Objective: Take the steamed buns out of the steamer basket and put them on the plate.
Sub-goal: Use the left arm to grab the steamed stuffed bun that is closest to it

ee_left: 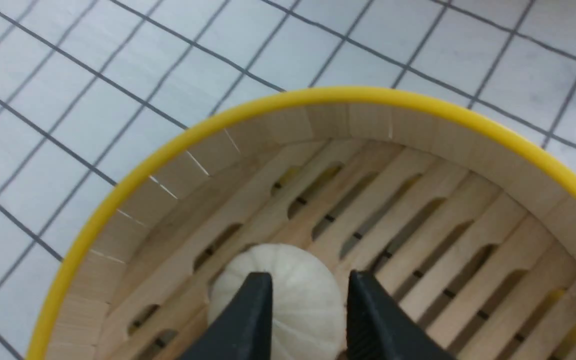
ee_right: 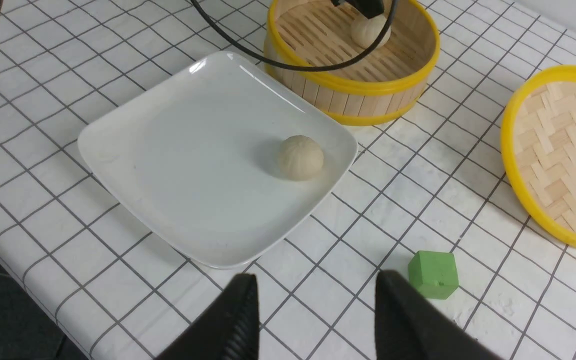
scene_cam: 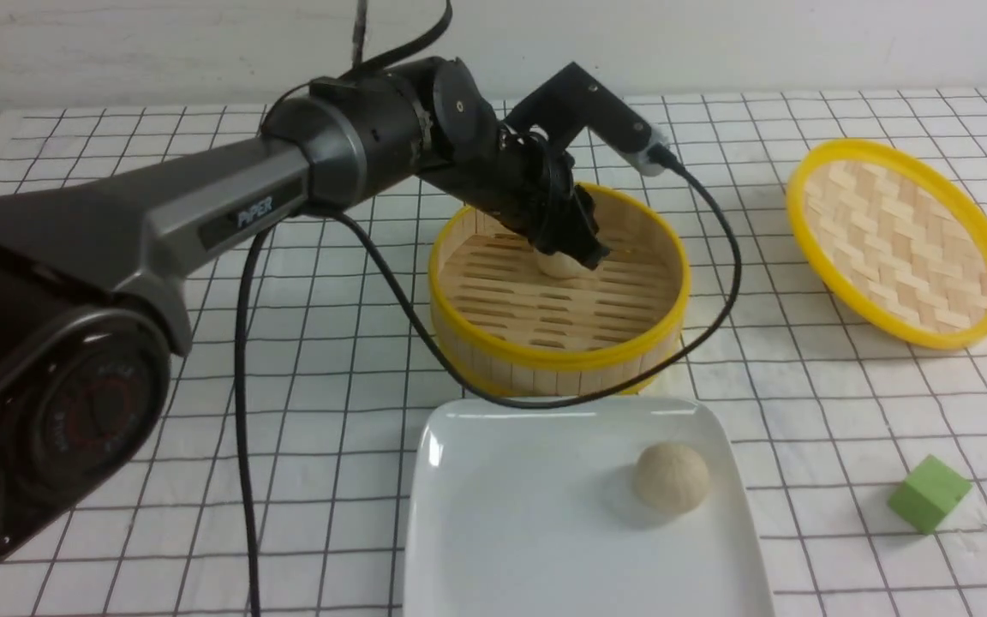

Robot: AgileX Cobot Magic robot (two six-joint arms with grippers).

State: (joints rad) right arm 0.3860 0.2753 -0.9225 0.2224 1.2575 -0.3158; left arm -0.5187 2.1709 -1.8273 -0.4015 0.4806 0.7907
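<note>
White lettering "PiPER" there on the left arm, on its dark side panel. Red print on the joint cap, too blurred to read.

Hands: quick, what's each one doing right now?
Left hand: over the bun in the steamer basket; gripping or not, cannot tell.
Right hand: open, holding nothing.

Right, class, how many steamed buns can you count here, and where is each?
2. One bun sits on the white plate, near its right edge. The other bun lies in the steamer basket, under the left claw. None seems hidden.
</note>
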